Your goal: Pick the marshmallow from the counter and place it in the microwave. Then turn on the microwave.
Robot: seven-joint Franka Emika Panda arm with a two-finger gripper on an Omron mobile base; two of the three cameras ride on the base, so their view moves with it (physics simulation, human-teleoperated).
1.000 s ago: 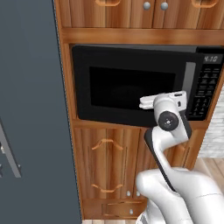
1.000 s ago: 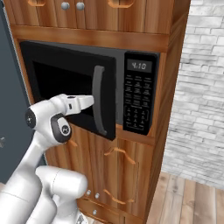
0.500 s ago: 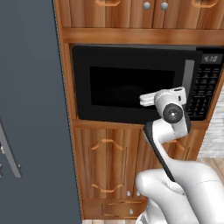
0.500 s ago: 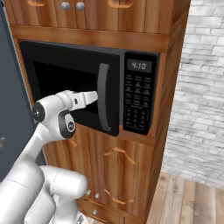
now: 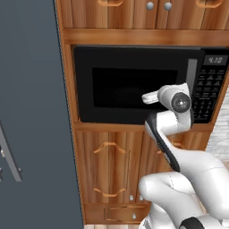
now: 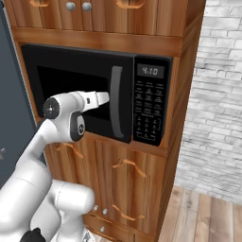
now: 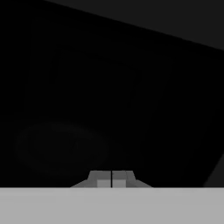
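The microwave (image 6: pixel 94 94), set in a wooden cabinet (image 6: pixel 142 170) with its door nearly shut, has the fingers (image 7: pixel 112 178) pressed together on nothing and pointed at its dark window, left of the grey handle (image 6: pixel 116 106) and the keypad (image 6: pixel 149 116).

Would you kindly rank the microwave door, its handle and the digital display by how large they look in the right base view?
1. Microwave door, clearly the largest.
2. Handle, a tall, narrow grey bar.
3. Digital display, the smallest.
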